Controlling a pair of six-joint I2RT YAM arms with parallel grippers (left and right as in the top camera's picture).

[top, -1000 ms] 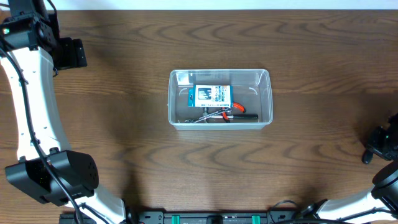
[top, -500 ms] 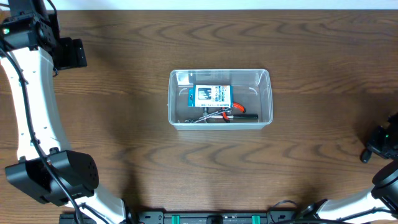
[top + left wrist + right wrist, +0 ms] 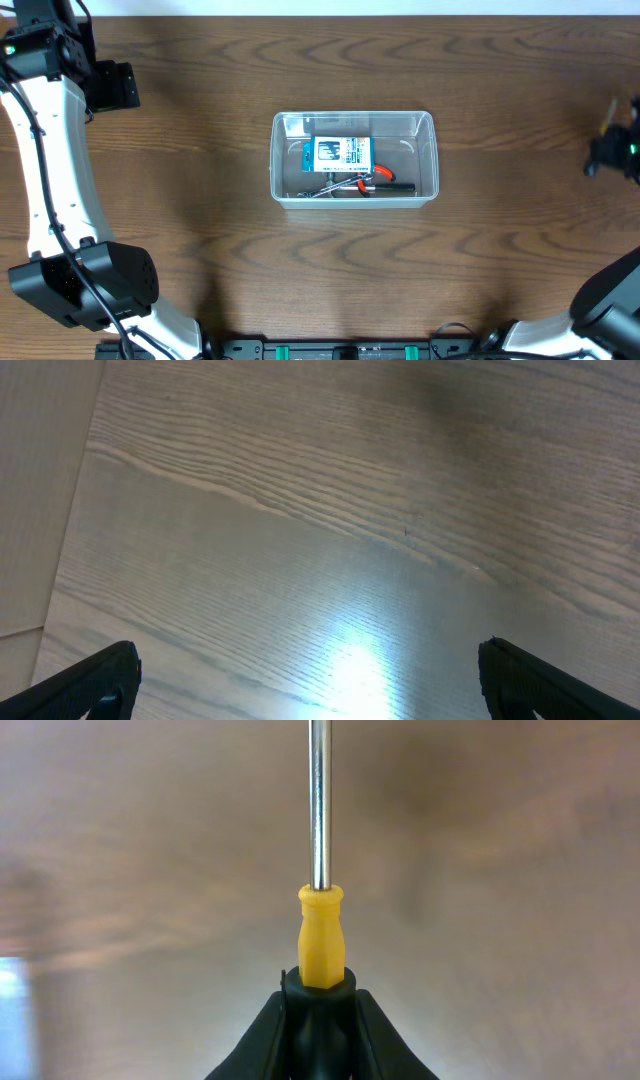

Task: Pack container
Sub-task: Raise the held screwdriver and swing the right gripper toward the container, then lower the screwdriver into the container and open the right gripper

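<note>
Right gripper (image 3: 320,988) clenched a yellow-handled screwdriver (image 3: 320,935) well right of the container (image 3: 427,150) holding a box (image 3: 338,152); left gripper (image 3: 310,680) gaped wide, far left.

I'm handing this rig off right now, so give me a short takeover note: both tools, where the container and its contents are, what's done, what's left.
Left tool: open and empty, over bare table at the far-left corner.
Right tool: shut on a yellow-handled screwdriver, near the table's right edge, well clear of the container.
The container sits mid-table and holds a blue-and-white box and orange-and-black items.
Done: those pieces are packed and the screwdriver is grasped.
Left: probably carry the screwdriver over and release it inside the container.
</note>
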